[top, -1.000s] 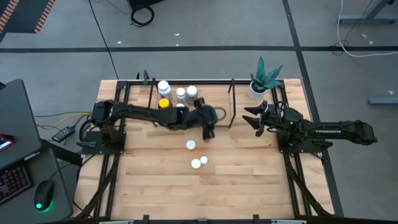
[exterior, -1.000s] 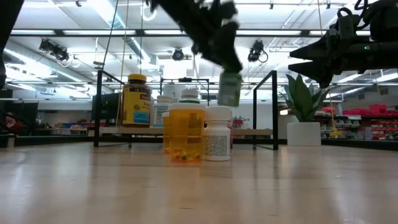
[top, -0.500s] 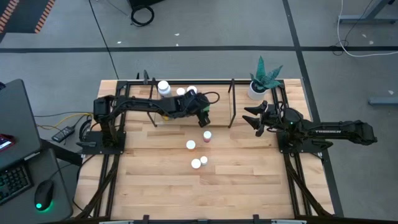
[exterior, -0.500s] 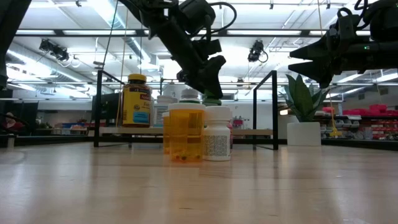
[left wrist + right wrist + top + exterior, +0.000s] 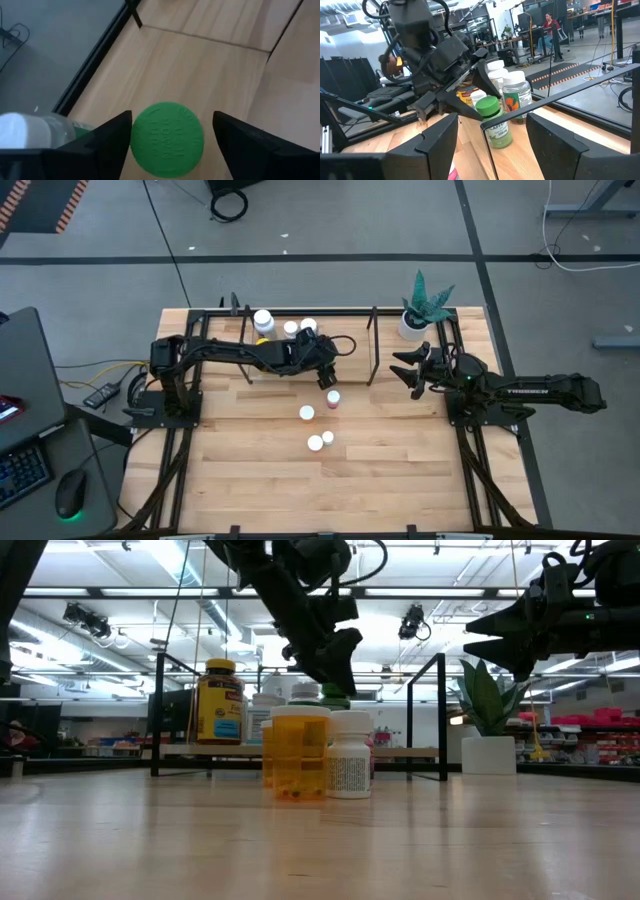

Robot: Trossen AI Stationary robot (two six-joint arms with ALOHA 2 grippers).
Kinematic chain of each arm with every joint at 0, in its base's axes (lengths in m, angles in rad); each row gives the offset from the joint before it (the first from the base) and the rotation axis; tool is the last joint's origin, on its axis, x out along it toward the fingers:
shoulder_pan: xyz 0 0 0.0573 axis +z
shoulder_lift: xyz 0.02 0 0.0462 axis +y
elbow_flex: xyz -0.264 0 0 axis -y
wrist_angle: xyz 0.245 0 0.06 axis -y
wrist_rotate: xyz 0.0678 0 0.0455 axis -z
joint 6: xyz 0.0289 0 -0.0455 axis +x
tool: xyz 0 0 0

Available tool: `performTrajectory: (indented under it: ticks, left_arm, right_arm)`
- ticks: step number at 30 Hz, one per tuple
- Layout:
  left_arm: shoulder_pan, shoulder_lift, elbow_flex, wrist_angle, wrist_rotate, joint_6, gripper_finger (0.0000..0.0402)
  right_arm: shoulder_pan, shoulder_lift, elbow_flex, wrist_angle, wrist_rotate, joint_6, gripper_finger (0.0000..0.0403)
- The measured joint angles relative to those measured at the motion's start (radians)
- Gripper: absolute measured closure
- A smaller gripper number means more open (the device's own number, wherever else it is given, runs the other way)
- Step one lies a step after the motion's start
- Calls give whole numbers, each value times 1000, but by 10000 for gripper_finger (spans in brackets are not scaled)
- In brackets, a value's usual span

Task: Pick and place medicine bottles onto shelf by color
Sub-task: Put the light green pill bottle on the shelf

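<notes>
Green-capped bottle stands on shelf between left end effector's released fingers.

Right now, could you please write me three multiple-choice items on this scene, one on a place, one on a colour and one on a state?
1. Where does the green-capped bottle stand?
A. on the shelf
B. beside the plant pot
C. on the floor

2. What colour is the cap between the left gripper's fingers?
A. yellow
B. green
C. orange

3. How are the left gripper's fingers set?
A. clamped on the cap
B. apart, not clamped on the cap
C. out of view

Answers: 1 A, it rests on the board; 2 B, the wrist view shows green; 3 B, a gap shows on the right side.
</notes>
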Motion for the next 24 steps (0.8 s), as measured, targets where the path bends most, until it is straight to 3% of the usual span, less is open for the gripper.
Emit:
performTrajectory:
  ticks: [8, 24]
  left_arm:
    - [-14, 0, 46, 16, -70, 48, 101]
    - [10, 0, 48, -40, -99, 67, 135]
  right_arm:
    - [0, 0, 0, 0, 0, 0, 160]
    - [0, 0, 0, 0, 0, 0, 160]
